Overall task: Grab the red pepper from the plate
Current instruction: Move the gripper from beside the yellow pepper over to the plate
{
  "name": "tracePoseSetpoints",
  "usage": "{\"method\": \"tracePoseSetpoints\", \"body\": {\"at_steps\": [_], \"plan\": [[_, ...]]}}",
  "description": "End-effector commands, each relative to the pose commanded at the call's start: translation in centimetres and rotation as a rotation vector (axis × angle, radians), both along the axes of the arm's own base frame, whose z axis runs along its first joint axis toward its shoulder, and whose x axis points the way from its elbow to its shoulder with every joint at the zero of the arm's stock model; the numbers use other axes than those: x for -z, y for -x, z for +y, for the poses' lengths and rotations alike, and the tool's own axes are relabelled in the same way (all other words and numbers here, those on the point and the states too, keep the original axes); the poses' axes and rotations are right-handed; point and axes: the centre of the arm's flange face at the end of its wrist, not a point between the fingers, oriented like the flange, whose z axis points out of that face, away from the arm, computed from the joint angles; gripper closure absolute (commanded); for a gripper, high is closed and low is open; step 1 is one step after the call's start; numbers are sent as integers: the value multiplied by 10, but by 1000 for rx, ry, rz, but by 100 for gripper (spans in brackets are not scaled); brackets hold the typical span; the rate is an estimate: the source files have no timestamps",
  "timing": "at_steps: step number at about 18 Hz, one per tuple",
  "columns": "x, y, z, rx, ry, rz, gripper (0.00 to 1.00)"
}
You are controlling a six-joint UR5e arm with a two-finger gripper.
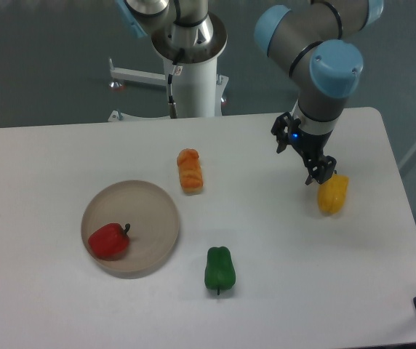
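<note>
Red pepper [108, 241] lies on the plate [157, 211] — gripper [318, 172] well apart.

White table [84, 153] against dark grey-green floor [41, 65], evenly lit.

Desk [281, 291]: we see a white top with rounded corners carrying the vegetables.
Orange pepper [190, 171]: we find it lying near the desk's middle.
Green pepper [220, 270]: we see it toward the front edge, stem pointing forward.
Yellow pepper [332, 195]: we note it at the right.
</note>
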Motion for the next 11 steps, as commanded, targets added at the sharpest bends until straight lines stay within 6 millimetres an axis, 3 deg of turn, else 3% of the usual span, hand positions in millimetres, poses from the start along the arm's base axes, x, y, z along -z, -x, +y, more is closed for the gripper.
{"method": "tracePoseSetpoints", "body": {"at_steps": [2, 6, 11], "plan": [[2, -21, 16, -13, -1, -13, 0], [9, -106, 61, -12, 3, -50, 0], [17, -179, 102, -132, -9, -79, 0]]}}
